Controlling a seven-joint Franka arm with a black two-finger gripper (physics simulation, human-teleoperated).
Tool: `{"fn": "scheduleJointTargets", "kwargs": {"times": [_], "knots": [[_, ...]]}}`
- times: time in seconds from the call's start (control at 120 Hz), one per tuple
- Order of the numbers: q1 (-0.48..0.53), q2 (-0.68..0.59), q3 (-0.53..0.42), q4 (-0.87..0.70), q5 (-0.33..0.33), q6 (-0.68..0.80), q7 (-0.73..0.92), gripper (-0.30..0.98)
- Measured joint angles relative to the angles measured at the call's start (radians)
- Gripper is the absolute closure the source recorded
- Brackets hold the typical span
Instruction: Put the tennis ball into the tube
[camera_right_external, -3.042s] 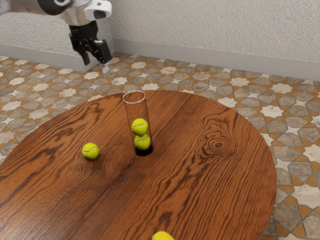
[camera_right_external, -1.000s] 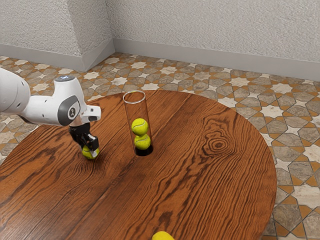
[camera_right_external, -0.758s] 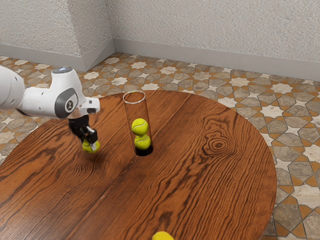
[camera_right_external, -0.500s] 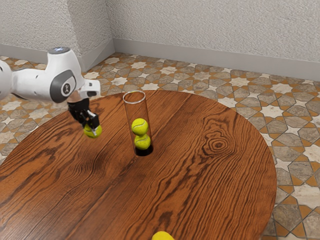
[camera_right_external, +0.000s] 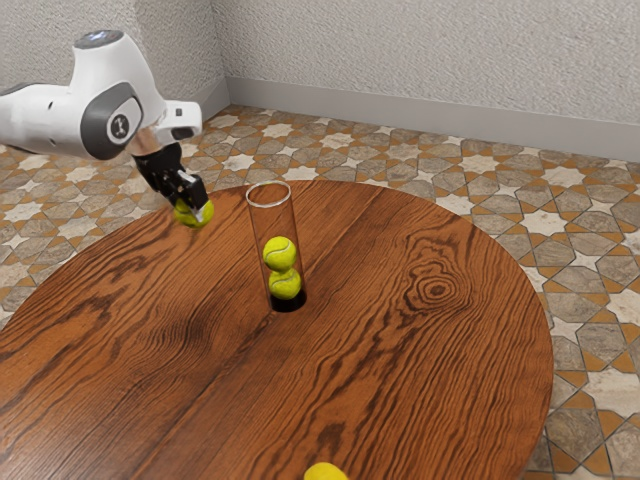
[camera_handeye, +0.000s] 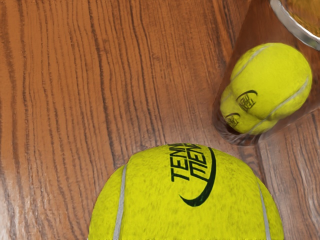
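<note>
A round table (camera_right_external: 400, 400) of swirling brown grain spreads beneath your gripper (camera_right_external: 194, 211), which clasps the fuzzy yellow-green tennis ball (camera_handeye: 150, 200), white-seamed and black-lettered, aloft. Near it stands a clear, silver-rimmed tube (camera_right_external: 272, 222) holding two stacked balls (camera_right_external: 279, 252).

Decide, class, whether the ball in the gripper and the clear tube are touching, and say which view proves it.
Apart. The exterior view shows it: a strip of wooden tabletop is plainly visible between the ball and the tube.
</note>
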Motion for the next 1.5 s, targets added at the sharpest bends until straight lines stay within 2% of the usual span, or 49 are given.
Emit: {"fn": "scheduleJointTargets", "kwargs": {"times": [0.208,0.467,0.783,1.117,1.308,1.5], "knots": [[0.0,-0.002,-0.029,0.048,-0.049,-0.007,0.011,0.52],[-0.009,0.012,-0.069,0.121,-0.073,-0.009,0.031,0.43],[-0.06,0.179,-0.074,0.292,-0.085,-0.01,0.057,0.36],[-0.067,0.209,-0.073,0.304,-0.093,-0.01,0.08,0.28],[-0.068,0.214,-0.073,0.304,-0.1,-0.012,0.094,0.13],[-0.068,0.191,-0.071,0.286,-0.117,-0.018,0.103,0.05]]}}
